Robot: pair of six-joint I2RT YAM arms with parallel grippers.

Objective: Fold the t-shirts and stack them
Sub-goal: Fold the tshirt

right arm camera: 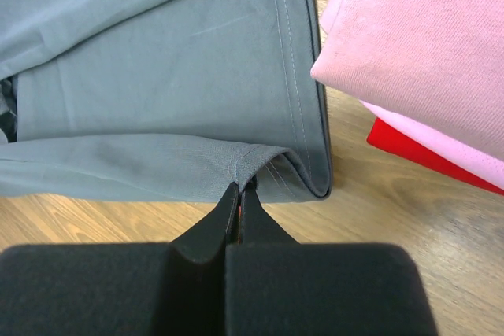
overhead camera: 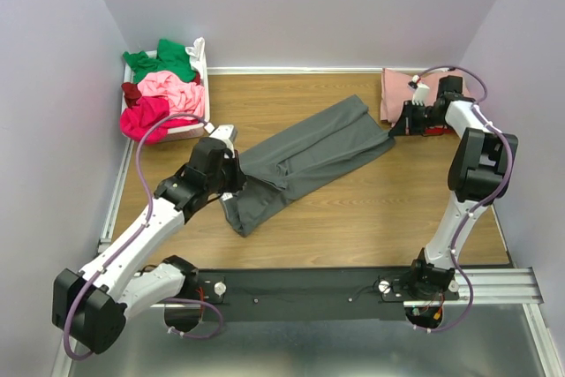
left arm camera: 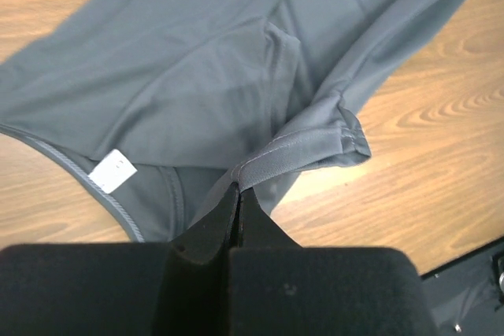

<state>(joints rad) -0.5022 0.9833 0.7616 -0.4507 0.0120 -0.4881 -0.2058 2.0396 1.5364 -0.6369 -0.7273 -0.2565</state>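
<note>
two ends of the dark grey t-shirt, stretched diagonally across the middle of the table, were clenched by the left tool and right tool. folding seemed underway; next likely needed both lifting together.

white basket: far-left table corner | wooden table | lilac walls

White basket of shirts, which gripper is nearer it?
Left. The left gripper grips the grey t-shirt just beside the basket; the right gripper is across the table by the folded stack.
</note>
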